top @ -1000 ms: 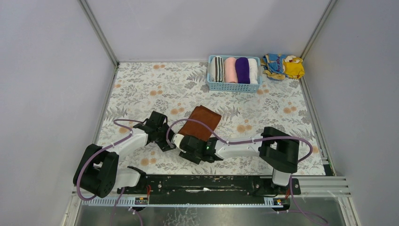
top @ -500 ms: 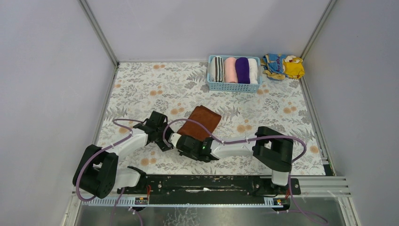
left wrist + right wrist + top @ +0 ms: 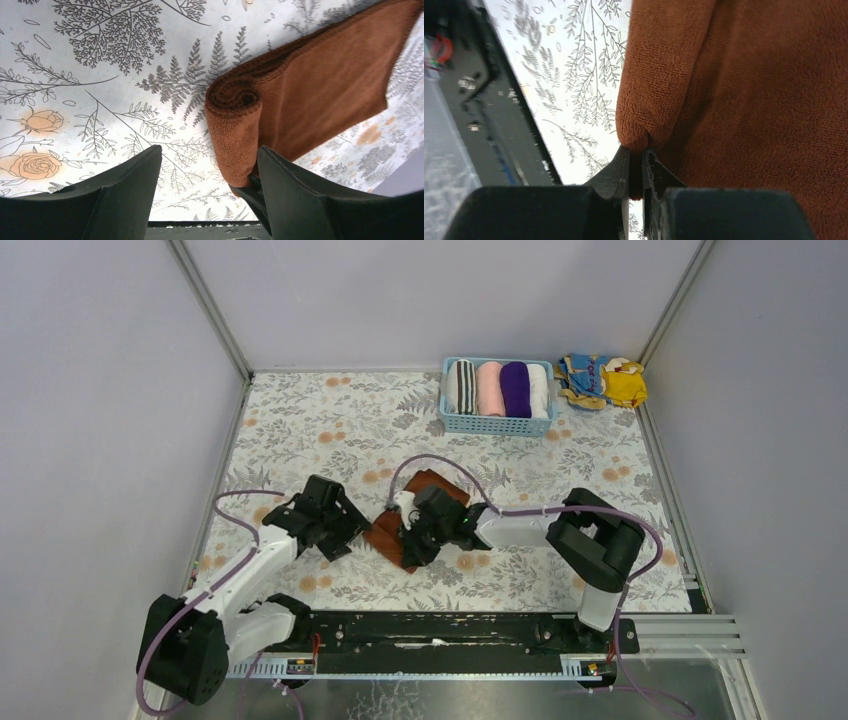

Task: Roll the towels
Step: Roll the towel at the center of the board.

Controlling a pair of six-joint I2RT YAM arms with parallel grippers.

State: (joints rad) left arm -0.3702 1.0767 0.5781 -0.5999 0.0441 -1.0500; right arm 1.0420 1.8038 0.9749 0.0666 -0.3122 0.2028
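On the left, the left pincer (image 3: 338, 530) hangs low over the flowered worktop (image 3: 300, 430) with its jaws spread wide and nothing held between them. Seen from the left wrist (image 3: 210, 192), the near end of the brown towel (image 3: 320, 85) lies just ahead of the gap, closer to the right-hand finger (image 3: 300, 200).

That brown towel (image 3: 383, 532) sits near the middle of the worktop, a little toward the arms. It is a rust-coloured terry cloth, soft and nubbly, folded into a long strip. Its near end is curled over into a short, fat roll – the spiral of layers shows plainly at the end face – while the rest lies flat, running away toward the back right.

Next comes the right pincer (image 3: 413, 537), down on top of the towel. From its own wrist view (image 3: 638, 165) the jaws are all but closed, nipping a small fold of the brown towel (image 3: 749, 100) at the rounded edge of the roll.

Further right and toward the back stands a blue basket (image 3: 495, 425) – in it the purple towel (image 3: 515, 388) lies rolled, packed between a pink roll (image 3: 489, 388) and a white roll (image 3: 539, 390), with a striped roll (image 3: 462, 386) at the left end. Just beside the basket, in the back right corner, a yellow-and-blue patterned cloth (image 3: 603, 380) lies crumpled.
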